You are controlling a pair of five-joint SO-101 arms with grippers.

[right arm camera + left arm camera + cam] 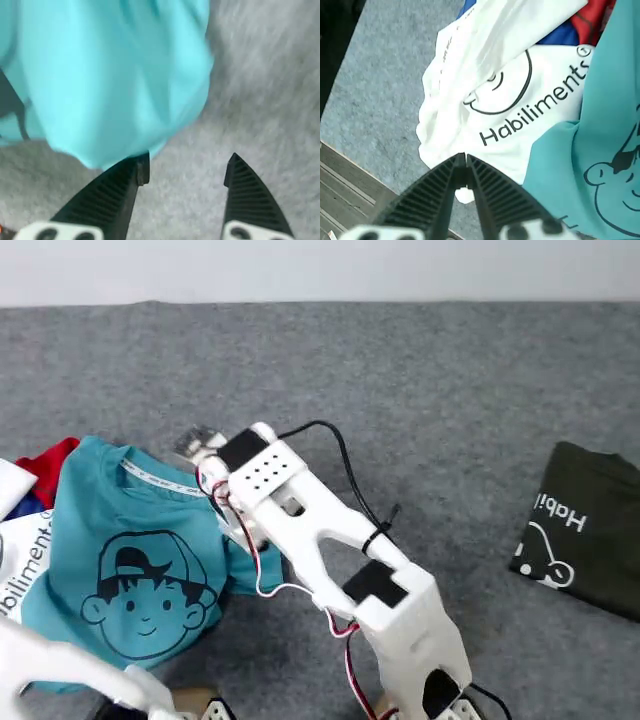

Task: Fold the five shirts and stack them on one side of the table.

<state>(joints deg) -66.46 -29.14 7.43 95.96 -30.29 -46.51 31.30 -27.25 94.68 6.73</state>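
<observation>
A teal shirt (140,570) with a cartoon boy's face lies spread at the table's left, partly over a white printed shirt (520,95) with red and blue shirts (582,22) beneath. A folded dark green shirt (585,530) lies at the right. My right arm (300,520) stretches from the front edge to the teal shirt's right sleeve. My right gripper (188,162) is open just above the grey mat, one finger (125,185) at the hem of the teal shirt (110,75). My left gripper (466,159) is shut, hovering over the white shirt's edge with nothing visibly pinched.
The grey mat (400,390) covers the table, with open room in the middle and at the back. A wooden table edge (345,175) shows beyond the mat near the left arm. A black cable (350,480) loops along the right arm.
</observation>
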